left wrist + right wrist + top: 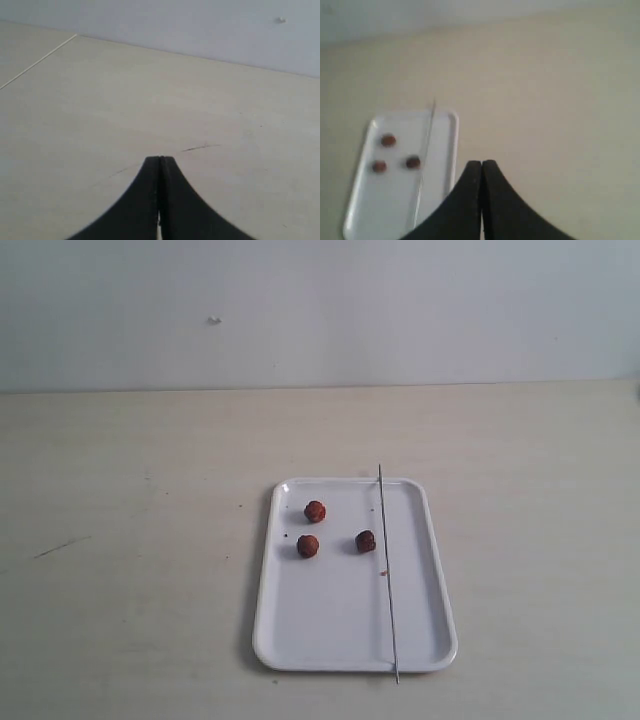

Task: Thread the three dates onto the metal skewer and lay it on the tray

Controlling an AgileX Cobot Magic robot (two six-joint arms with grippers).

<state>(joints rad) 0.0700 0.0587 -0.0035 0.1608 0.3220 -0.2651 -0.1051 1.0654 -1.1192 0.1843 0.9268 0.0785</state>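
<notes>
One table [120, 540]: pale wood-look top that fills most of the exterior view, with a light wall [320, 300] behind it.
Tray [330, 620]: white, with rounded corners and a low rim. It lies flat on the table a little right of centre, a short end towards the camera. It also shows in the right wrist view [385, 210].
Right gripper [481, 162]: black fingers pressed together, nothing between them. It is held above the table, apart from the tray.
Left gripper [159, 159]: black fingers closed tip to tip and empty, over bare table. No tray is in its view.
Skewer [387, 570]: thin grey rod lying lengthwise along the tray's right side. Its far tip crosses the far rim and its near tip overhangs the near rim.
Dates [387, 141]: three, loose in the tray's far half, left of the skewer and apart from each other.
Far date [315, 511]: reddish-brown, closest to the far rim.
Left date [308, 546]: reddish-brown, nearer the camera.
Darker date [366, 541]: just beside the skewer; whether they touch is unclear.
Crumb [384, 573]: tiny red speck next to the skewer.
</notes>
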